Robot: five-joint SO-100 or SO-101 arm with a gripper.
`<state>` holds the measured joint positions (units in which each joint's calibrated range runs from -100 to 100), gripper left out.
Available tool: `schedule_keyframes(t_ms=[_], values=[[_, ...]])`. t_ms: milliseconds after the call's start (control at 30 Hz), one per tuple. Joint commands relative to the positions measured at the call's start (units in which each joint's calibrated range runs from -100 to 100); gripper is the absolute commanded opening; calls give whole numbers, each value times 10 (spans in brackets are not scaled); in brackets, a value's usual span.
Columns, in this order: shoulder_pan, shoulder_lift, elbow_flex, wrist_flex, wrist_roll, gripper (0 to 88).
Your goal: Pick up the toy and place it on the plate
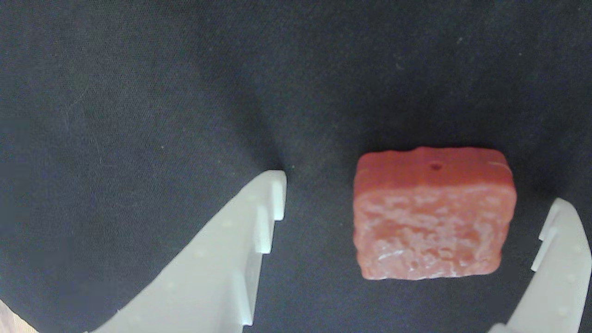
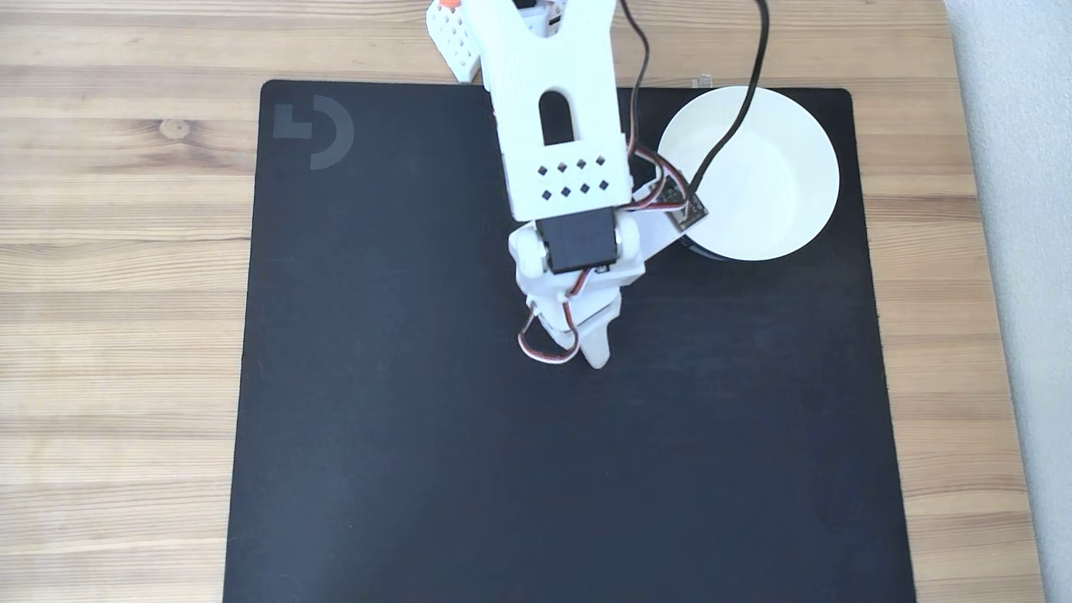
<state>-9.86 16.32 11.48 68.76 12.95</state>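
In the wrist view the gripper (image 1: 418,199) is holding its white fingers (image 1: 222,259) spread wide around the toy (image 1: 432,215), which is lying untouched on the black mat (image 1: 138,115).

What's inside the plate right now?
Nothing visible on the plate's white inside in the fixed view; its left edge is covered by the arm's board and cables. The toy lies on the black mat, between the open gripper fingers.
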Motion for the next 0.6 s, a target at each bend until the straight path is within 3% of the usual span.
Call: schedule_keyframes(t_ms=[0, 367, 567], values=[[6, 4, -13, -9, -3, 391], [6, 4, -13, -10, -3, 385], [6, 4, -11, -44, -3, 221]])
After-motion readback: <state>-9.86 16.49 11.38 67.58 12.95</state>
